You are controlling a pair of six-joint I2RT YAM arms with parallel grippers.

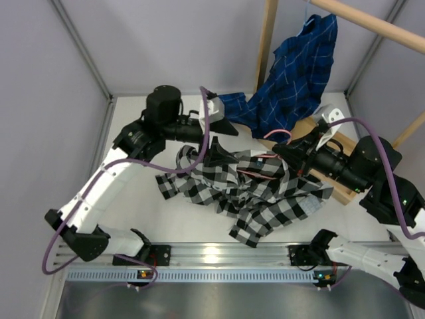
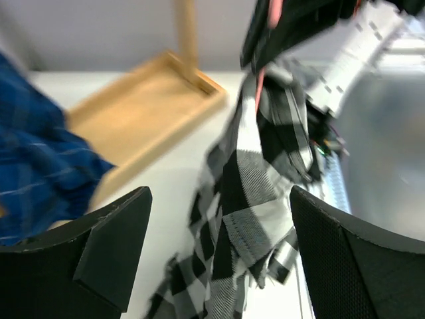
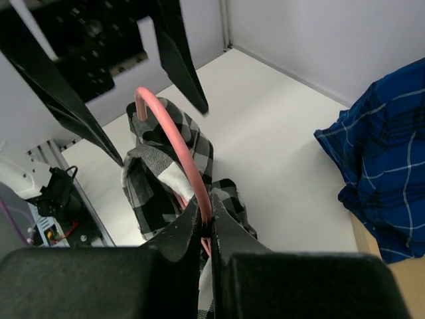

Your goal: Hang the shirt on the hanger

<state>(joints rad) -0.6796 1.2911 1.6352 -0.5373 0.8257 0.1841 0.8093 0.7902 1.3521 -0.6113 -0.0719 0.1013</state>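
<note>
right gripper (image 3: pixel 206 222): closed tight on the hanger (image 3: pixel 169 126), pink wire pinched between both pads. left gripper (image 2: pixel 219 199): spread wide, holding nothing, fingers (image 3: pixel 179 60) set to either side of the shirt's cloth; contact with the cloth cannot be told. shirt (image 1: pixel 252 199): partly draped over the wire at mid-table, bunched into a raised peak between the two tools, the rest trailing over the table (image 1: pixel 199 229) toward 7 o'clock in the top view. beyond, at 1 o'clock from the peak, blue shirt (image 1: pixel 292 86) hung on the wooden rod (image 1: pixel 372 23); at 3 o'clock, wooden base (image 2: pixel 133 126) under the right arm. handling, as a judgement: cloth soft, light and limp, apt to fold, sag and slide along smooth wire; hanger thin, springy, likely to twist in a single pinch. best taken at a seam or the collar edge near the shoulder, a doubled layer rather than loose mid-panel, then drawn outward over the free end of the wire.
</note>
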